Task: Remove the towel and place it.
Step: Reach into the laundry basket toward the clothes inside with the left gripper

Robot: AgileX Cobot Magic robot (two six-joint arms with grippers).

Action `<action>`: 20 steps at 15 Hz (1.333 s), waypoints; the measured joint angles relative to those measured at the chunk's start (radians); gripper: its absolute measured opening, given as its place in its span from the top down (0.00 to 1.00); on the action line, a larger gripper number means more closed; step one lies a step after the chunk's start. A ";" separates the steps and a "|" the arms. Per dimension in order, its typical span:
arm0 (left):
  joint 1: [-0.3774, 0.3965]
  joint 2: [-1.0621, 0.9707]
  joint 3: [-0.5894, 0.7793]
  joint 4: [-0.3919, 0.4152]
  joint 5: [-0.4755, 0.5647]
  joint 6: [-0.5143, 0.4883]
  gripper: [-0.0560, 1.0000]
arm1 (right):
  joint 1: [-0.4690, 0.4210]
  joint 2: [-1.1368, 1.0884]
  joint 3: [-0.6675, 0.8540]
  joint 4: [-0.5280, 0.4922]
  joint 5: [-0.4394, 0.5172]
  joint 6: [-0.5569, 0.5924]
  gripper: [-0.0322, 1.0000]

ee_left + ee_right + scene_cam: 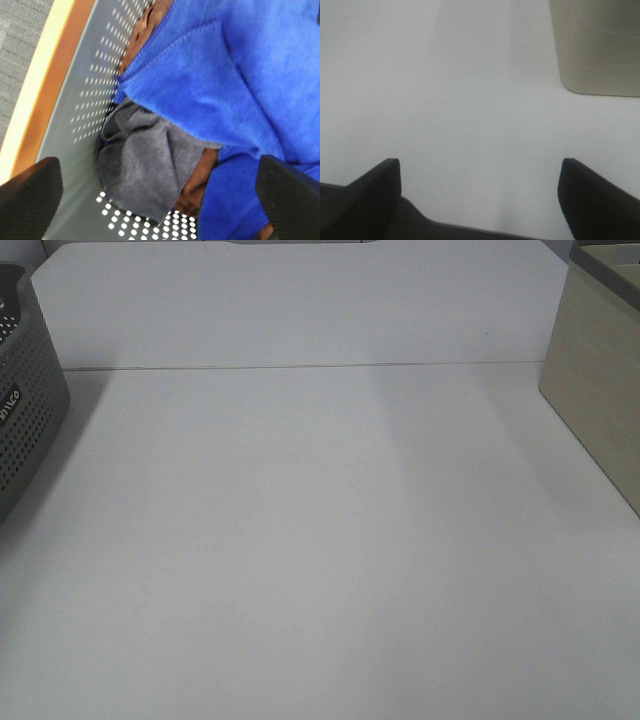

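One plush blue towel (240, 75) lies in a perforated basket (92, 100).

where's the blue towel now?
Only the left wrist view shows it: the towel lies inside the grey perforated basket, over a grey cloth and a brown cloth. In the exterior view that basket sits at the table's left edge.

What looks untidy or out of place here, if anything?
Only inside the basket: the towel lies crumpled, partly over a grey cloth and a brown cloth. Nothing looks spilled or damaged; the table and the box look in order.
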 joint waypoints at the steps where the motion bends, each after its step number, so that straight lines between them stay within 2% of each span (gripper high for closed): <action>1: 0.000 0.005 0.000 -0.006 -0.010 0.000 0.01 | 0.000 0.000 0.000 0.000 0.000 0.000 0.20; 6: 0.000 0.071 0.000 -0.012 -0.138 0.001 0.01 | 0.000 0.000 0.000 0.000 0.000 0.000 0.20; 15: 0.000 0.243 -0.029 -0.111 -0.244 -0.023 0.12 | 0.000 0.000 0.000 0.000 0.000 0.000 0.20; 20: -0.038 0.291 -0.031 -0.120 -0.284 -0.023 0.28 | 0.000 0.000 0.000 0.000 0.000 0.000 0.20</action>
